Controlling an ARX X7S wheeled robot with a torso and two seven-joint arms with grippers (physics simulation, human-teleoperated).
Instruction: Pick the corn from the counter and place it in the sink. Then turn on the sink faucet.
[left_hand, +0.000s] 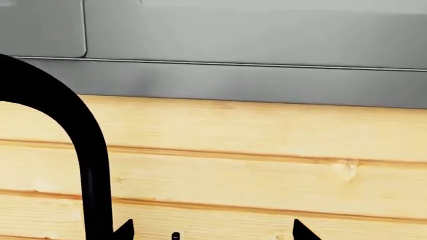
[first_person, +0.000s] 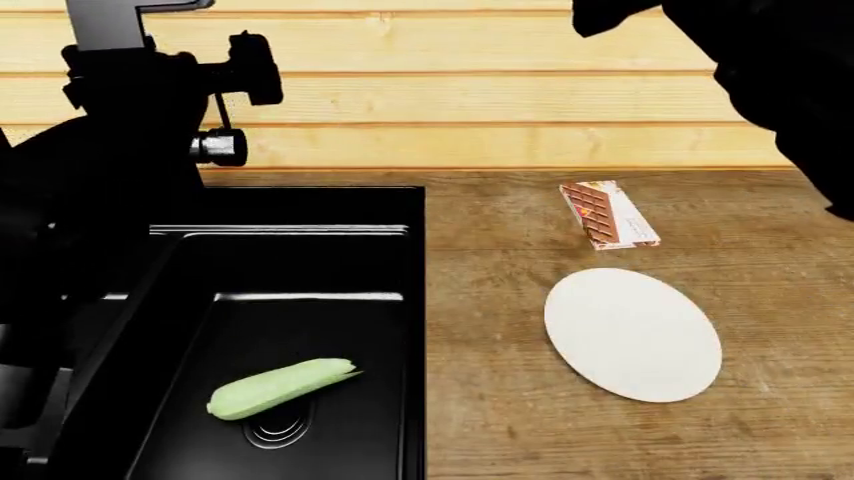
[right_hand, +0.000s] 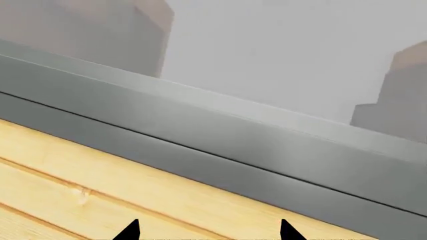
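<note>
Low in the left wrist frame, two dark fingertips (left_hand: 303, 231) poke up from the bottom edge with a wide gap between them and nothing held, so the left gripper (left_hand: 213, 234) reads as open; the faucet (left_hand: 83, 145) arches down the left side of this frame, and a slim upright sliver at the bottom centre, between the tips, may be its lever (too little shows to be sure). Across the head frame, the corn (first_person: 280, 388) lies in the sink (first_person: 387, 215) at lower left, just above a ringed drain (first_person: 276, 428), its long axis tilted with the point toward the upper right, so the first half of the task looks done. The left arm (first_person: 94, 200) fills the upper left, over the faucet area, and is plainly the nearer arm to the tap; the right arm (first_person: 787, 70) hangs dark in the upper right, well apart from it. On the counter (first_person: 507, 420) sit a white plate (first_person: 633, 334) and a chocolate bar (first_person: 609, 214). Along the bottom of the right wrist frame, the right gripper (right_hand: 208, 234) shows two spread tips, empty, facing wall boards.
</note>
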